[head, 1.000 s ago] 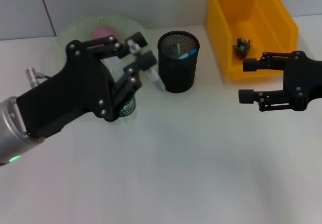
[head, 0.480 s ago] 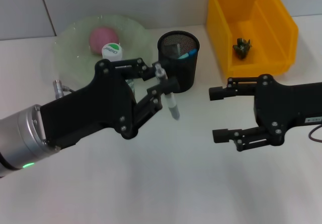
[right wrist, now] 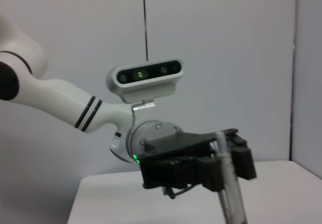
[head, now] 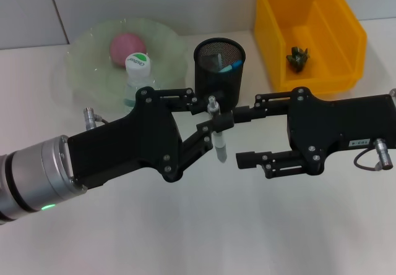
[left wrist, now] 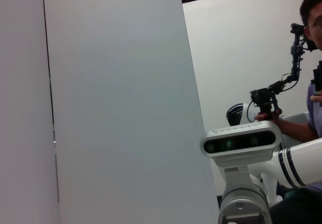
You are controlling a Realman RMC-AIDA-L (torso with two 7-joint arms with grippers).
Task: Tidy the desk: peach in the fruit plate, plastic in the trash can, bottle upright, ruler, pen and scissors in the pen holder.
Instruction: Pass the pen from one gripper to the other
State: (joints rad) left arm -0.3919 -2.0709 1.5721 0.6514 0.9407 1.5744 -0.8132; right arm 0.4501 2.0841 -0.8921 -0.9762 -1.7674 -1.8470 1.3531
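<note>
While the pen [head: 216, 133] is clamped upright in the left gripper [head: 212, 118], the right gripper [head: 246, 135], spread open, is presented just beside it. For a clean handover, the free lower barrel should be enclosed before release; the holder [head: 219, 74] stands just beyond.

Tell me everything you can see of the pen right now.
The pen is a slim stick with a silvery upper end and a pale, whitish lower barrel, plastic by the look of it. It stands nearly upright, clamped between the fingers of the left pincer, above the table and in front of the black mesh pen holder. The open right pincer sits close beside it, not gripping it. In the right wrist view the pen shows nearly upright too.
</note>
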